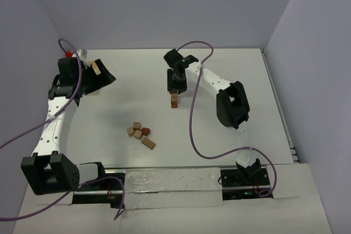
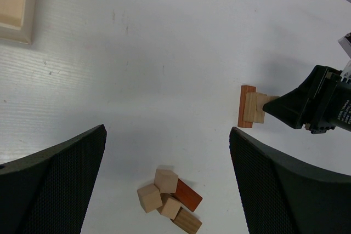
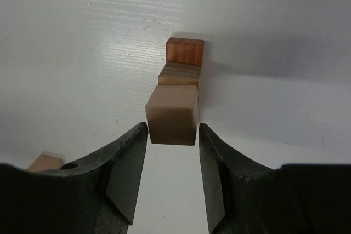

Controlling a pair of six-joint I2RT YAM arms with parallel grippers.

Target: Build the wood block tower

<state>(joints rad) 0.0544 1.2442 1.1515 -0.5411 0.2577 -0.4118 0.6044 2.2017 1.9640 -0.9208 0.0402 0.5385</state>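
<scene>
left claw (image 2: 167, 132): released, spread wide, far left of the tower (image 1: 174, 101) | wood blocks (image 1: 140, 133): 5 loose on the counter (image 1: 131, 89), left of the tower, nearer the arm bases | tower: 3 blocks visible, upright | right claw (image 3: 173, 130): straddles the tower's top block (image 3: 171, 114); clenched or released, cannot tell

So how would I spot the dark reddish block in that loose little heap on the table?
On the white table, find the tower near the middle, then look below and left of it in the overhead view for the loose heap of wood blocks. The reddish block sits on that heap's right side. It is the only red-brown piece there; its neighbours are pale tan.
</scene>
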